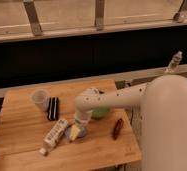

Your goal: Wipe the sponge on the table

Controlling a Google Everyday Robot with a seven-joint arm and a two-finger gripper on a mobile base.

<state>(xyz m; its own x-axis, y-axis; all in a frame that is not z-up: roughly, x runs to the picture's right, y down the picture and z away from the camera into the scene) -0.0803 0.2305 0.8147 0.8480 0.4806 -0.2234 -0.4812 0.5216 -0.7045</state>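
Note:
The blue-grey sponge lies flat on the light-brown wooden table, near the middle front. My gripper comes down from the white arm and sits right over the sponge, touching or nearly touching its top. A pale yellowish finger of the gripper shows in front of the sponge. The arm hides most of the green bowl behind it.
A white printed bottle lies just left of the sponge. A black ridged block and a clear cup stand at the back left. A dark red object lies to the right. My white body fills the right side.

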